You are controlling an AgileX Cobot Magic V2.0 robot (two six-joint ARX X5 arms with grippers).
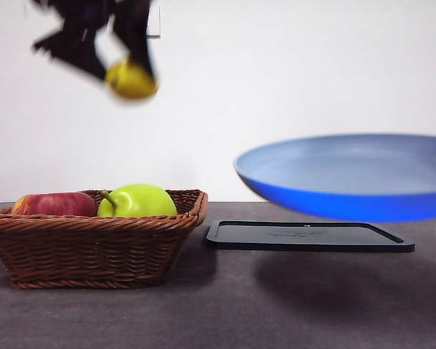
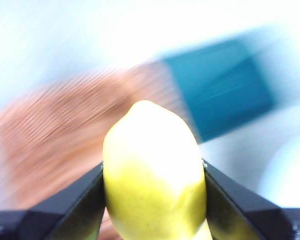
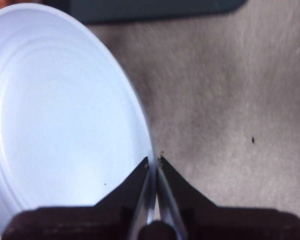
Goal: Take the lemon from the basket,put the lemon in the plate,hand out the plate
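- Big and blue, the plate [image 1: 349, 178] fills the right side of the front view, held up in the air above the bench [image 1: 276, 298], a bit tilted.
- The right gripper [image 3: 154, 162] has its fingers nearly closed, pinching the plate's rim.
- A flat black tray [image 1: 309, 235] lies on the bench under the plate.
- The basket [image 1: 94, 247] sits on the bench on the left, with a red apple [image 1: 54, 203] and a green apple [image 1: 138, 201] inside.
- The lemon [image 1: 131, 80] is high above the basket.
- The left gripper [image 2: 154, 170] squeezes the lemon's sides between its fingers; its long way runs along them, one end pointing out past the tips.
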